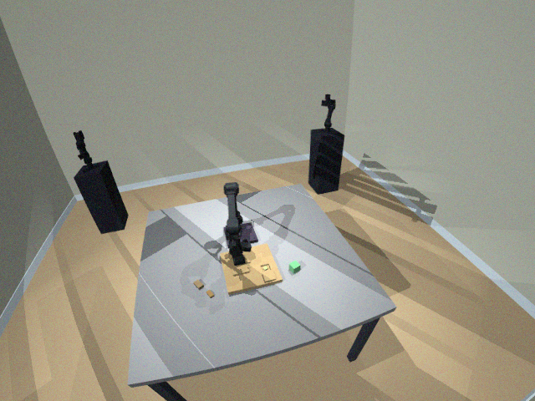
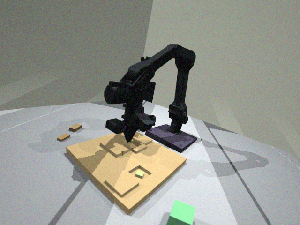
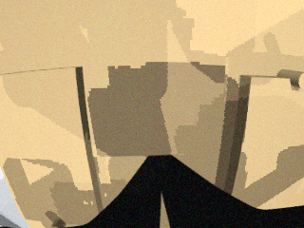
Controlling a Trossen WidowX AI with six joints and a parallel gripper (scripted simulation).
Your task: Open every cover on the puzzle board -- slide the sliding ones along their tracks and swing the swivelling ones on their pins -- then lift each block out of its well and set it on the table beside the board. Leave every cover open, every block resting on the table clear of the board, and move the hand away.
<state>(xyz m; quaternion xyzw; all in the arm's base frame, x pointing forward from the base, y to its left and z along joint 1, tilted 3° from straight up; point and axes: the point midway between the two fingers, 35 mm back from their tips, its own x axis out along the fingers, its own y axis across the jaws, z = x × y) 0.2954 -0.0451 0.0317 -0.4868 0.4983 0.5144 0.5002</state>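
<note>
Presently catalogued: gripper (image 2: 128, 139), fingers clenched together on nothing, tip pointed down at the rear part of the puzzle board (image 2: 96, 164), at or just above a sliding cover (image 2: 117, 148) set between two dark tracks (image 3: 84, 128); contact could not be told. Well (image 2: 139, 170) nearer the exterior camera than the gripper stood uncovered, a pale yellow block (image 2: 139, 173) resting inside, its cover (image 2: 123, 185) slid aside. Green cube (image 2: 181, 213) sat on the grey surface (image 2: 36, 174), beyond the board's front corner. Two small tan pieces (image 2: 75, 127) (image 2: 63, 137) lay on the surface beyond the board's opposite edge. Purple base plate (image 2: 186, 142) stood behind the gripper.
</note>
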